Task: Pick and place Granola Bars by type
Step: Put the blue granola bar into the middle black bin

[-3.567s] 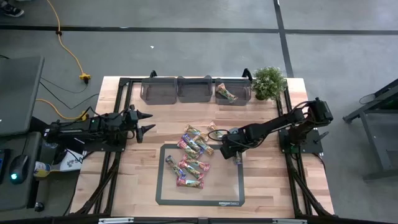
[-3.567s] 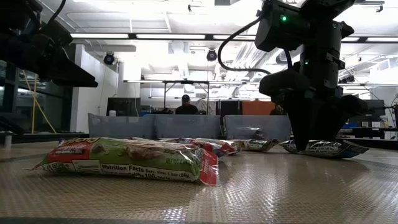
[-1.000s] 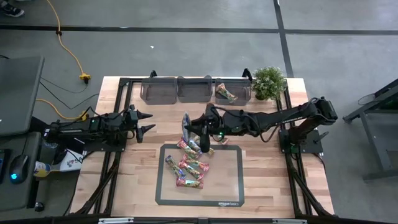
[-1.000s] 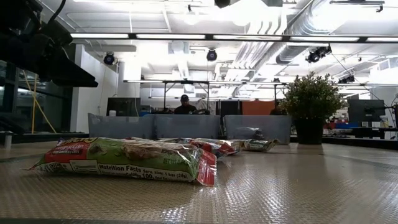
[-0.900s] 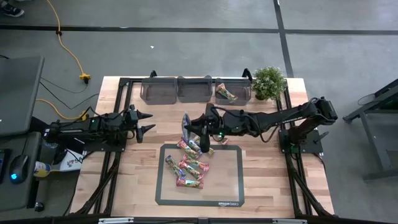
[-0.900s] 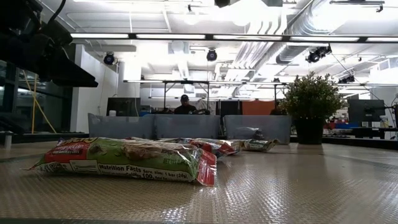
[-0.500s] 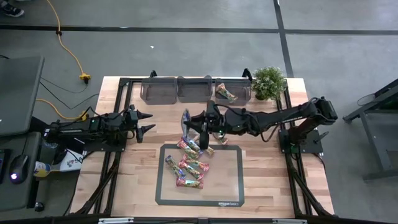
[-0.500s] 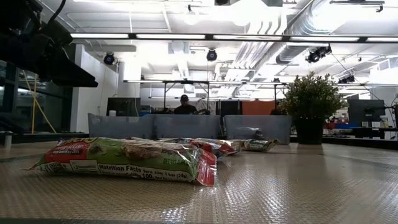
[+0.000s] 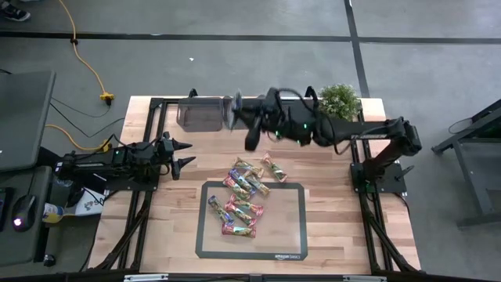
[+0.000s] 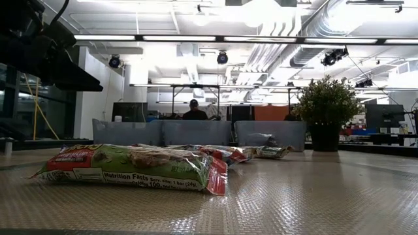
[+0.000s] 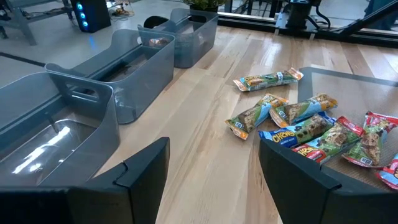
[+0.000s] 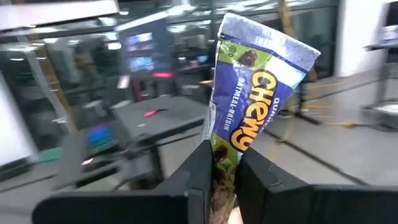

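Right pincer (image 12: 222,169) grips a blue-silver granola bar (image 12: 255,106) by its lower end, the bar standing upright between the narrow fingers. Seen from above, that pincer (image 9: 239,116) hangs over the middle grey bin (image 9: 249,103) at the bench's far edge, with the arm stretched across from the right. Left pincer (image 9: 185,153) waits at the left side of the bench (image 9: 337,219), its fingers wide and holding nothing. Remaining granola bars (image 9: 241,196) lie clustered on and just beyond the dark mat (image 9: 286,227).
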Robot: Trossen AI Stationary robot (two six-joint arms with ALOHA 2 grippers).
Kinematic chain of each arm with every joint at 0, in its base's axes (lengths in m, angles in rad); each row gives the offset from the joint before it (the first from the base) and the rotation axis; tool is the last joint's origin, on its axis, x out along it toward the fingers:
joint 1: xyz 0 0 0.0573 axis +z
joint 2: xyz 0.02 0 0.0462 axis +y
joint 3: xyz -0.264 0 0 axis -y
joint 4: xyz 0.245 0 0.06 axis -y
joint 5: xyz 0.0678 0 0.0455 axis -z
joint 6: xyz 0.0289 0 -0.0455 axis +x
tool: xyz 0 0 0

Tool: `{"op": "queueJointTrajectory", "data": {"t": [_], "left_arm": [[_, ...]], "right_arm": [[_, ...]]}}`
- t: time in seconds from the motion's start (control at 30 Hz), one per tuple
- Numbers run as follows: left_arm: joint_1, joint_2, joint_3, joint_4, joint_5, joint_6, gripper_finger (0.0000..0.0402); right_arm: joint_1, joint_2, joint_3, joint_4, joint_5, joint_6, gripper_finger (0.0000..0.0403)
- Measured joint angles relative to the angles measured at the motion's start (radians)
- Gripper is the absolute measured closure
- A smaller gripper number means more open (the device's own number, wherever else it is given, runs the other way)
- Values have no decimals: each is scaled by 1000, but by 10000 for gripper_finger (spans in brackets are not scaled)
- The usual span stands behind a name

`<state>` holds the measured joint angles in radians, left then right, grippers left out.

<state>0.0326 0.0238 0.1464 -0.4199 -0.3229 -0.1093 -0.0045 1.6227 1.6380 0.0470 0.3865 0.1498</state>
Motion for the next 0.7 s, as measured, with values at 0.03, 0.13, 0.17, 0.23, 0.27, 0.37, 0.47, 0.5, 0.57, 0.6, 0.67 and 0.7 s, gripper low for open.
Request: {"op": "queueJointTrajectory", "data": {"t": [0.03, 0.13, 0.17, 0.23, 0.27, 0.37, 0.47, 0.5, 0.57, 0.6, 0.67, 0.7], "left_arm": [[0, 0, 0, 0, 0, 0, 159], [0, 0, 0, -1, 0, 0, 159], [0, 0, 0, -1, 0, 0, 159], [0, 0, 0, 0, 0, 0, 159], [0, 0, 0, -1, 0, 0, 159], [0, 0, 0, -1, 0, 0, 159], [0, 0, 0, -1, 0, 0, 159], [0, 0, 0, -1, 0, 0, 159], [0, 0, 0, -1, 0, 0, 159], [0, 0, 0, -1, 0, 0, 159], [0, 0, 0, -1, 0, 0, 159], [0, 0, 0, -1, 0, 0, 159]], "right_arm": [[-17, 11, 28, -25, 10, 0, 361], [-71, 54, 114, -75, 20, 8, 361], [-87, 72, 146, -94, 23, 15, 361], [-121, 116, 214, -136, 29, 35, 361], [-137, 141, 248, -165, 32, 51, 361], [-184, 225, 354, -270, 65, 110, 361], [-231, 305, 446, -394, 79, 192, 361], [-248, 329, 472, -430, 76, 225, 361], [-277, 374, 509, -507, 72, 289, 361], [-292, 394, 522, -539, 68, 316, 361], [-317, 430, 530, -596, 63, 359, 361], [-329, 446, 526, -610, 52, 376, 361]]}}
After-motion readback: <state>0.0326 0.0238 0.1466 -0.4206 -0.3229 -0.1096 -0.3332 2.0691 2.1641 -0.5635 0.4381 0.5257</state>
